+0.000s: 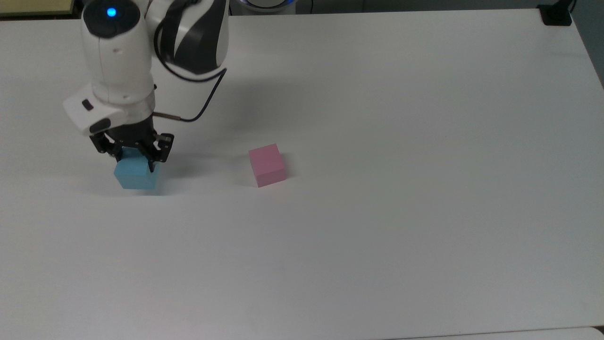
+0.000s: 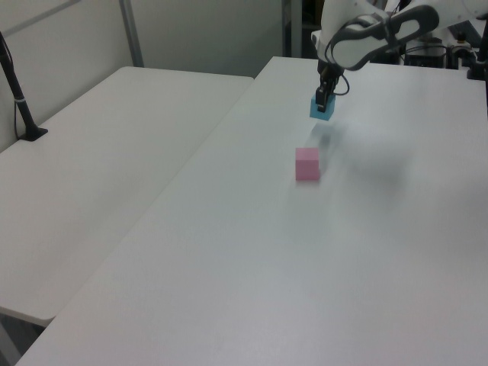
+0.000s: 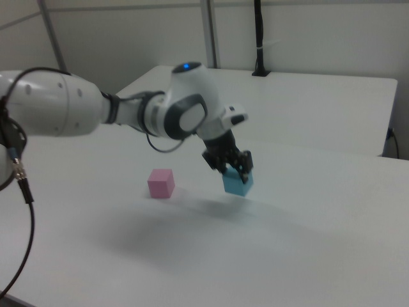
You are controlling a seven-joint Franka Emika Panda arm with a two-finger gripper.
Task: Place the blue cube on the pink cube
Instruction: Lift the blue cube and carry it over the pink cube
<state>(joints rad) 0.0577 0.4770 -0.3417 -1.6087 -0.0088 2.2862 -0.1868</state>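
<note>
White matte tabletop [image 1: 401, 212]; second white table [image 2: 99, 175] just beside, narrow seam between. Pale wall panels [image 3: 307, 32], grey metal posts [image 2: 131, 34]. Black clamp-mounted pole [image 2: 19, 99].

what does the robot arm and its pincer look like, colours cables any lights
The arm has glossy white rounded shells with dark grey-black panels at the joints. A round black cap tops the wrist link, with a glowing blue light at its centre. A thin black cable loops from the arm to a small brass-coloured fitting beside the wrist. Below a white angular flange sits the pincer, black, with two short fingers.
</note>
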